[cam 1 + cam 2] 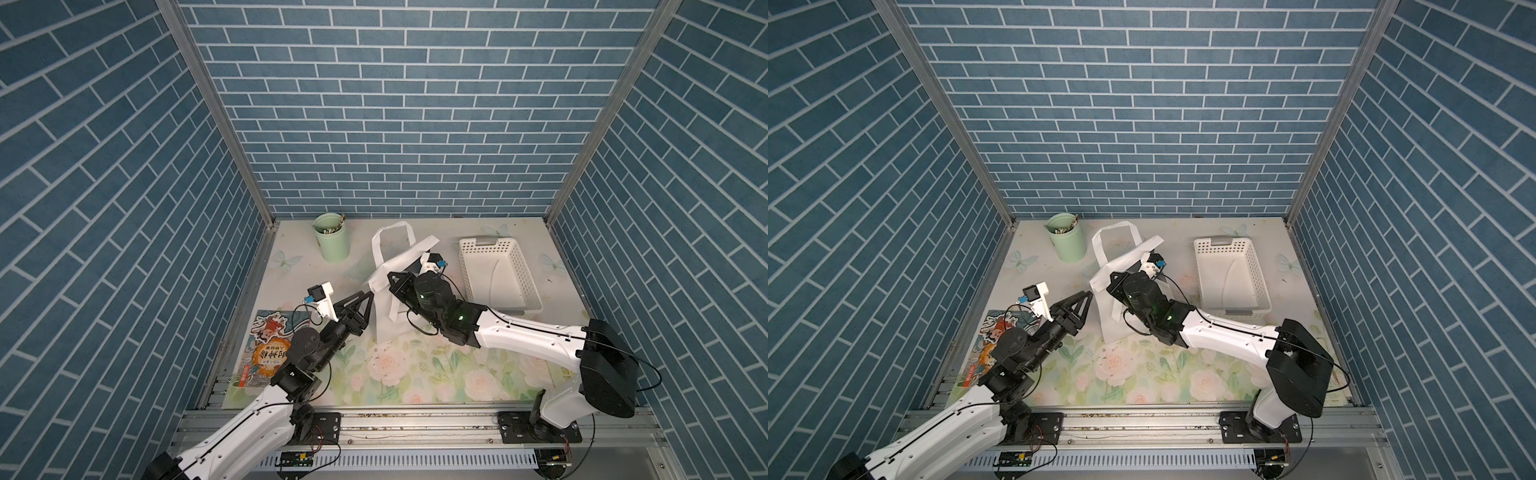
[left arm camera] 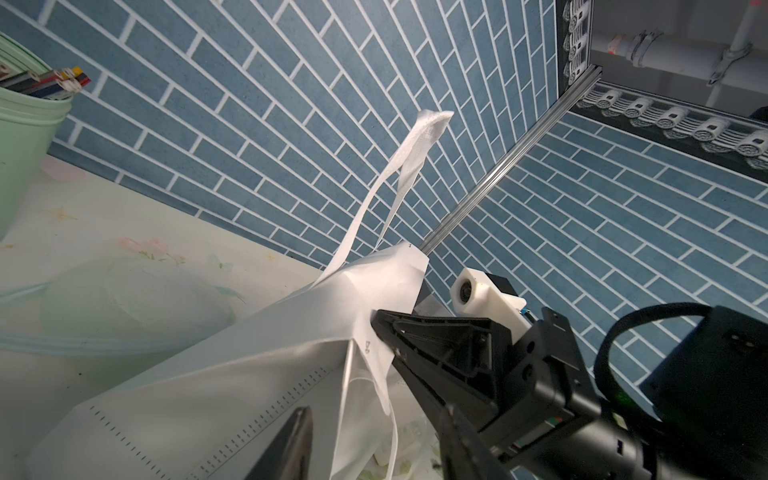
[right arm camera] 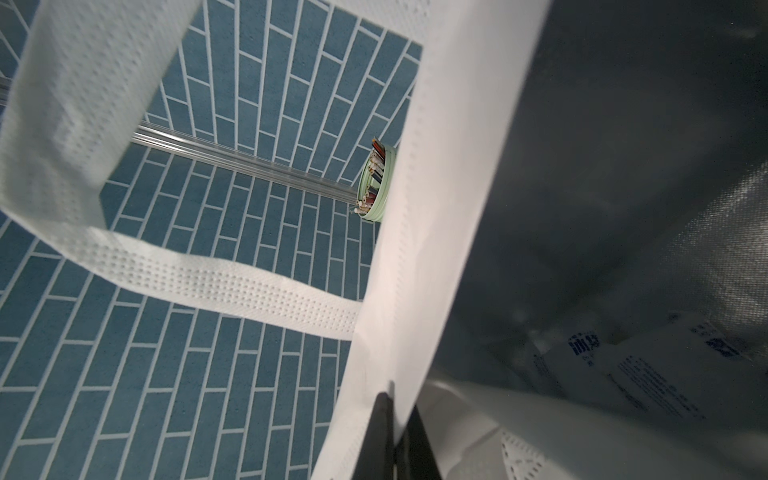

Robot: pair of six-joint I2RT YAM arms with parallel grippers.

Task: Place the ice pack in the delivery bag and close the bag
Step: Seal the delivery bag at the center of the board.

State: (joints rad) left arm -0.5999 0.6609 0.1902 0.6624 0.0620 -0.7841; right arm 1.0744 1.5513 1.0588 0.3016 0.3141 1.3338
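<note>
Ice pack (image 3: 673, 365) is lying inside the delivery bag (image 1: 386, 322), right hand (image 3: 399, 440) pinching its rim; left hand (image 1: 368, 311), half-spread, should be reaching gently for the rim.

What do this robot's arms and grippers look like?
The left arm and right arm have white shells, black joints and thin black cables. The left gripper and right gripper have black triangular open-frame fingers beside white camera mounts. Small green lights glow on the right arm's joints.
</note>
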